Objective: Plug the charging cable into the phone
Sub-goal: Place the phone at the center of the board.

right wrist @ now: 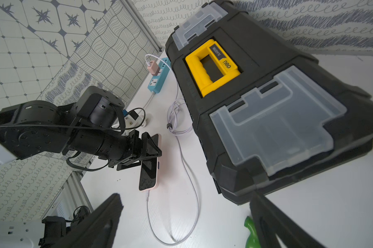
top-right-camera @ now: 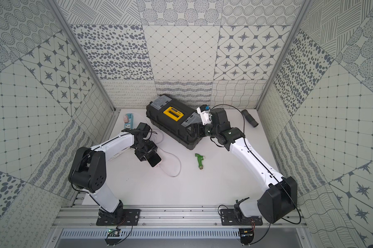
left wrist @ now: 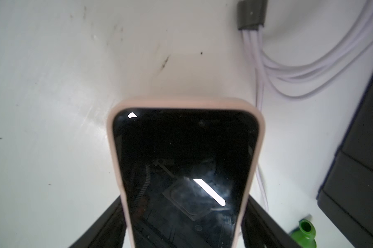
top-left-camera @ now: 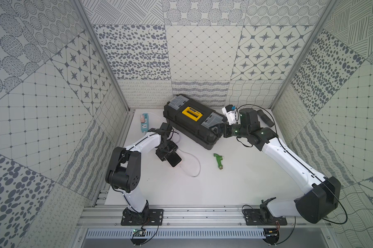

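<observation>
The phone [top-left-camera: 175, 160] [top-right-camera: 154, 159], black screen in a pale pink rim, is held low over the white table at centre left. My left gripper [top-left-camera: 169, 155] [left wrist: 184, 225] is shut on the phone, one finger [left wrist: 108, 223] pressing each long side. The thin white charging cable [top-left-camera: 197, 165] [right wrist: 194, 193] loops on the table, and its plug [right wrist: 147, 194] sits in the phone's [right wrist: 149, 174] free end. A bundled part of the cable [left wrist: 288, 75] lies beside the toolbox. My right gripper [top-left-camera: 218, 128] [right wrist: 185, 214] stands open and empty at the toolbox's near right corner.
A large black toolbox [top-left-camera: 192, 122] with a yellow handle lies diagonally at the back centre. A blue power strip [top-left-camera: 144, 122] with a pink adapter sits by the left wall. A green pipe fitting [top-left-camera: 219, 160] lies mid-table, and a black ribbed tube [top-left-camera: 266, 118] lies at the back right.
</observation>
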`<move>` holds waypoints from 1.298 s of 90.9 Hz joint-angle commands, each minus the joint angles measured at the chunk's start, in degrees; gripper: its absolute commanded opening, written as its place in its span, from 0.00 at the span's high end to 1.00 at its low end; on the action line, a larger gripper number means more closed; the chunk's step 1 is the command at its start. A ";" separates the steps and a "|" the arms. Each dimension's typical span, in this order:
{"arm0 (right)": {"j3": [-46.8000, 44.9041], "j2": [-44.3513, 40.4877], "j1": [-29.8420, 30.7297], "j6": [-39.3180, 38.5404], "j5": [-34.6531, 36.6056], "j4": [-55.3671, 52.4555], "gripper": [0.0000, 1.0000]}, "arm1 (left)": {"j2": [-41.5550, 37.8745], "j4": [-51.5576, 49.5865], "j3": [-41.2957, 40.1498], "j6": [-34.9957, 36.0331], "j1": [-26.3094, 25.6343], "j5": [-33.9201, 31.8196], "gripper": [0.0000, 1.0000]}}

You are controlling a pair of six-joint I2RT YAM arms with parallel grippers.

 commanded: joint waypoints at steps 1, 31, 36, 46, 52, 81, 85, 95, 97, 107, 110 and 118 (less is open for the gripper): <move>-0.86 -2.29 -1.12 1.50 1.40 1.24 0.03 | 1.59 1.12 0.43 0.23 0.08 -2.13 1.00; -2.73 -4.93 -5.20 5.64 4.38 1.24 0.03 | 5.47 2.68 0.15 -0.41 -0.64 -2.08 1.00; -3.29 -5.41 -5.61 5.95 5.54 1.27 0.03 | 6.01 2.55 0.26 -0.34 -0.86 -1.90 1.00; -4.37 -6.03 -6.98 7.12 8.29 1.27 0.03 | 6.45 1.16 0.52 -0.77 -1.27 -2.67 0.80; -5.08 -6.12 -8.17 8.51 9.01 1.25 0.03 | 6.07 0.97 0.17 -0.90 -1.30 -3.10 0.57; -7.58 -6.61 -12.64 10.16 18.53 2.08 0.03 | 2.01 -1.20 0.20 -0.16 -1.85 -3.62 0.03; -7.95 -6.35 -13.40 10.84 20.49 2.88 0.03 | 0.60 -1.64 0.10 -0.16 -1.96 -3.77 0.03; -8.54 -5.05 -14.68 11.92 22.19 4.88 0.03 | -2.70 -3.21 0.00 0.02 -2.48 -4.37 0.03; -8.42 -4.75 -14.80 11.92 22.41 5.01 0.03 | -3.27 -3.48 -0.06 0.02 -2.52 -4.56 0.03; -7.57 -3.51 -15.02 11.18 22.73 5.13 0.03 | -6.86 -5.47 0.26 0.51 -2.70 -5.81 0.03; -7.35 -3.36 -15.06 10.95 22.90 5.14 0.03 | -7.83 -6.20 0.62 0.98 -2.71 -6.38 0.03; -7.18 -3.22 -15.17 10.19 23.07 5.12 0.03 | -10.63 -8.41 2.34 3.21 -2.66 -8.73 0.03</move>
